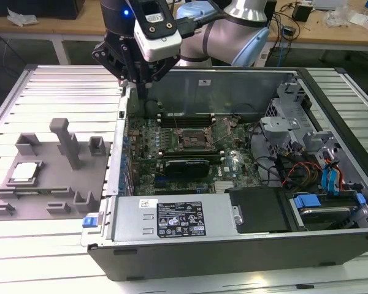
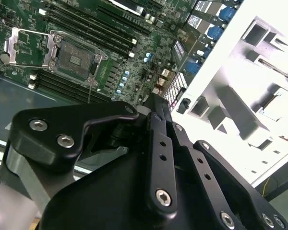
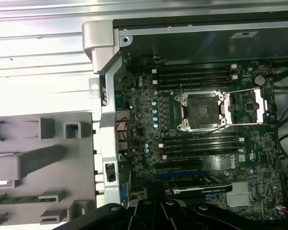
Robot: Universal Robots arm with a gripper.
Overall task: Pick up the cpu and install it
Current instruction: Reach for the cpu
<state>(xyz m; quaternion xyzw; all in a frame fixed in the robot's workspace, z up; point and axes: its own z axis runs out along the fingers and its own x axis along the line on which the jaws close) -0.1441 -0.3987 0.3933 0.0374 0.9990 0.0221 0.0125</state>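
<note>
Gripper (image 1: 145,82) hangs over the case wall (image 1: 124,122), jaws closed on nothing as far as I can see. The cpu (image 1: 24,172) lies flat in the grey fixture (image 1: 55,205) at the exterior view's left, well apart from the gripper. The socket (image 1: 193,139) stands open. I'd approach the chip square from above, clear of the fixture's tall post (image 1: 66,141). Ribbed metal table (image 1: 61,86); cluttered benches (image 1: 331,30) behind.
</note>
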